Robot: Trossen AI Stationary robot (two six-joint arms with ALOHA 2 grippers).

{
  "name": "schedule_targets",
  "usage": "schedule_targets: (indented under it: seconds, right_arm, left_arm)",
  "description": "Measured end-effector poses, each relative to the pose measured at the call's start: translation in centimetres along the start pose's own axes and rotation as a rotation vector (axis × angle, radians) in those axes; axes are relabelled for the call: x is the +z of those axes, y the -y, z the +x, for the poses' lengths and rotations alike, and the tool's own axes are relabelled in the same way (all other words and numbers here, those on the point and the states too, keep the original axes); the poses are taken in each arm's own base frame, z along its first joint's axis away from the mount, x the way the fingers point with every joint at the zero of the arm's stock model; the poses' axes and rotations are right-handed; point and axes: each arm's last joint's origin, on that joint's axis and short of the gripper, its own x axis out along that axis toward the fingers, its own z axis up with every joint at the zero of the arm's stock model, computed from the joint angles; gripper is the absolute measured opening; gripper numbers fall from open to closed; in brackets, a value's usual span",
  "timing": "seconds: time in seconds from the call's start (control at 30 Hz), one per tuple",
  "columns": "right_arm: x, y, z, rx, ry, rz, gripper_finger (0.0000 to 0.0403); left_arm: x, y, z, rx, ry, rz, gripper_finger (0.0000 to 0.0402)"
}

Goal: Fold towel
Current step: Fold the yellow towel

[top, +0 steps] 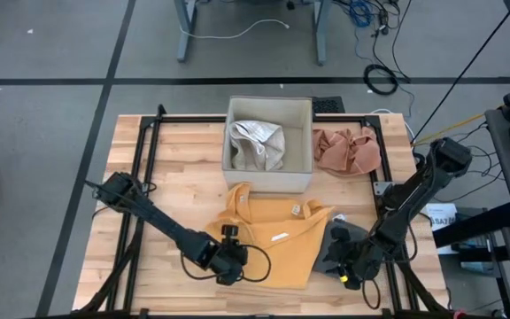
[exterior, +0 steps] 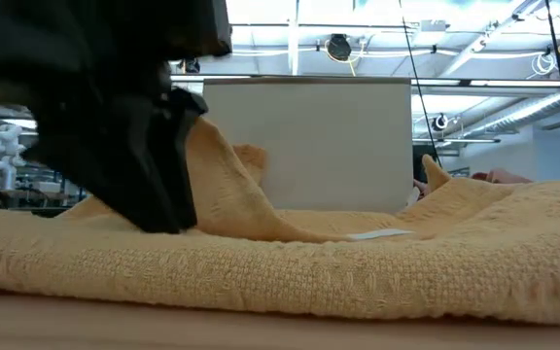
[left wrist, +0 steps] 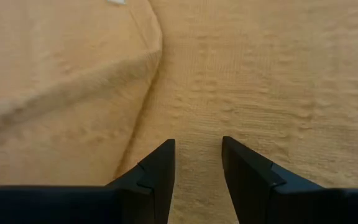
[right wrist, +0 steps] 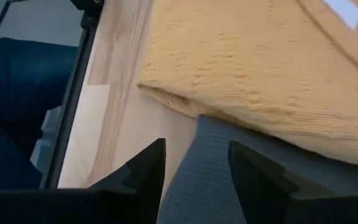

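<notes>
A yellow towel (top: 277, 239) lies spread and rumpled on the wooden table, with a raised fold (left wrist: 73, 81) and a white label (top: 280, 237). My left gripper (top: 230, 266) slants down at the towel's near left part and is open, seen as (left wrist: 197, 149) over the weave. In the low view it is the dark mass (exterior: 149, 185) down at the towel (exterior: 358, 262). My right gripper (top: 351, 275) is open at the towel's near right corner. It stands over a grey cloth (right wrist: 197, 180) that lies partly under the towel's edge (right wrist: 185, 99). My left gripper points slanting down at the towel's flat top layer (left wrist: 197, 124), beside the raised fold. Whether its fingertips (left wrist: 163, 155) touch the cloth I cannot tell. My right gripper has the grey cloth's edge (right wrist: 199, 124) between its open fingers; whether they touch it I cannot tell.
A white box (top: 269, 100) at the far middle holds a crumpled pale towel (top: 257, 144). A pink cloth (top: 347, 151) lies to the box's right. Black frame rails (top: 140, 177) run along the table's sides. Bare wood (right wrist: 117, 124) lies near the right gripper, and blue cloth (right wrist: 17, 93) shows past the edge.
</notes>
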Motion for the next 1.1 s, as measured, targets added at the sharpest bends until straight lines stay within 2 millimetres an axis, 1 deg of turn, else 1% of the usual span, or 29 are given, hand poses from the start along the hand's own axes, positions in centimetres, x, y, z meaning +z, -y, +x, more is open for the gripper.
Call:
schedule_targets:
  seconds: [0.2,0.37,0.53,0.73,0.8,0.87,1.1]
  right_arm:
    - [-0.5,0.1,2.3,-0.026,-0.01,-0.02,0.0164]
    - [-0.6,0.5,4.0,-0.048,-0.011,-0.054,0.0164]
    - [0.2,0.7,4.0,-0.044,0.014,-0.055,0.0164]
    - [2.0,-0.3,3.0,0.003,0.05,-0.092,0.0164]
    - [2.3,-0.3,3.0,0.002,0.061,-0.11,0.0164]
    - [2.4,0.1,3.2,-0.031,0.061,-0.118,0.0164]
    - [2.4,2.3,5.1,-0.156,-0.005,-0.109,0.0164]
  left_arm:
    - [-0.2,-0.3,1.7,0.007,-0.036,-0.015,0.0138]
    - [-0.2,-0.5,2.3,0.011,-0.034,-0.027,0.0138]
    - [0.0,-0.5,2.4,0.007,-0.018,-0.03,0.0137]
    - [-0.1,-0.5,2.5,0.005,-0.017,-0.03,0.0137]
    - [0.0,-0.5,2.5,0.002,-0.012,-0.031,0.0137]
    - [0.1,-0.5,2.6,-0.001,0.001,-0.036,0.0137]
    - [0.1,-0.4,2.5,-0.006,0.0,-0.033,0.0137]
